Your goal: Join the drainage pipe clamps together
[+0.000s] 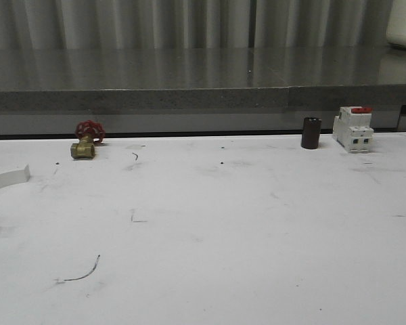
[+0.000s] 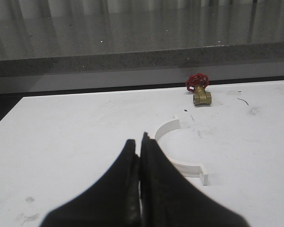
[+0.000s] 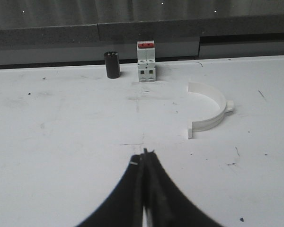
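Clamp halves: two white half-rings, lying flat on the white table, well apart, not joined.
Left claw: clenched, black fingers pressed together, nothing between them, above bare tabletop.
Left clamp half: just beyond the left claw's tips, not touching them; curved arc with small tabs at both ends. In the front view it sits at the table's left edge, partly cut off by the frame.
Right claw: clenched, empty, fingers meeting at the tips, over bare table.
Right clamp half: ahead of the right claw and off to one side, apart from it; small lug on the outer curve.
Brass valve: red handwheel, far left part of table, beyond the left clamp half.
Dark cylinder: upright, far right part of table.
Circuit breaker: white with red switch, just beside the cylinder.
Back: grey stone ledge behind the table.
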You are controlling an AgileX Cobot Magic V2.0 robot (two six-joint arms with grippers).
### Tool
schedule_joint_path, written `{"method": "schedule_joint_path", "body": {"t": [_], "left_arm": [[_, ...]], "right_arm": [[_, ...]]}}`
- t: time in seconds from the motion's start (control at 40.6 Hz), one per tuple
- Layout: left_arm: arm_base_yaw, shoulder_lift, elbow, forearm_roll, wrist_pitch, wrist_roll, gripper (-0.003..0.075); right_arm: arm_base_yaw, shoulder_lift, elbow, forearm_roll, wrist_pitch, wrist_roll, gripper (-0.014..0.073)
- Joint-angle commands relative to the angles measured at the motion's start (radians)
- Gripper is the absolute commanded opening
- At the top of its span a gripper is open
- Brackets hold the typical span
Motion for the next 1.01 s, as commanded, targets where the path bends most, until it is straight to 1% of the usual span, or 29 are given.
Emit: {"method": "schedule_joint_path", "body": {"t": [0.0, 0.566, 0.64, 0.69, 0.763, 0.813, 0.837, 0.911, 0.985], "left_arm": [[0.002, -0.018, -0.001, -0.010, -0.080, -0.005, -0.0020], [0.002, -0.018, -0.001, -0.010, -0.087, -0.005, -0.0020], [0.002, -0.018, -0.001, -0.010, -0.133, -0.005, -0.0020], [0.002, -0.018, -0.001, -0.010, -0.195, -0.005, -0.0020], [0.002, -0.018, -0.004, -0.010, -0.333, -0.005, -0.0020], [0.002, -0.018, -0.023, -0.010, -0.395, -0.005, -0.0020], [0.002, -0.018, -0.036, -0.010, -0.404, -0.005, -0.0020], [0.002, -0.018, -0.115, -0.004, -0.383, -0.005, -0.0020], [0.002, -0.001, -0.207, 0.007, -0.299, -0.005, -0.0020]], "right_arm": [[-0.008, -0.018, -0.003, 0.004, -0.085, -0.010, -0.0062], [-0.008, -0.018, -0.004, 0.004, -0.103, -0.010, -0.0062], [-0.008, -0.018, -0.005, 0.004, -0.147, -0.010, -0.0062], [-0.008, -0.018, -0.014, 0.004, -0.175, -0.010, -0.0062], [-0.008, -0.018, -0.051, 0.001, -0.184, -0.010, -0.0062], [-0.008, -0.018, -0.097, -0.002, -0.179, -0.010, -0.0062], [-0.008, -0.018, -0.111, -0.003, -0.174, -0.010, -0.0062], [-0.008, -0.016, -0.198, -0.005, -0.134, -0.010, -0.0062], [-0.008, 0.009, -0.301, -0.005, -0.052, -0.010, -0.0062]]}}
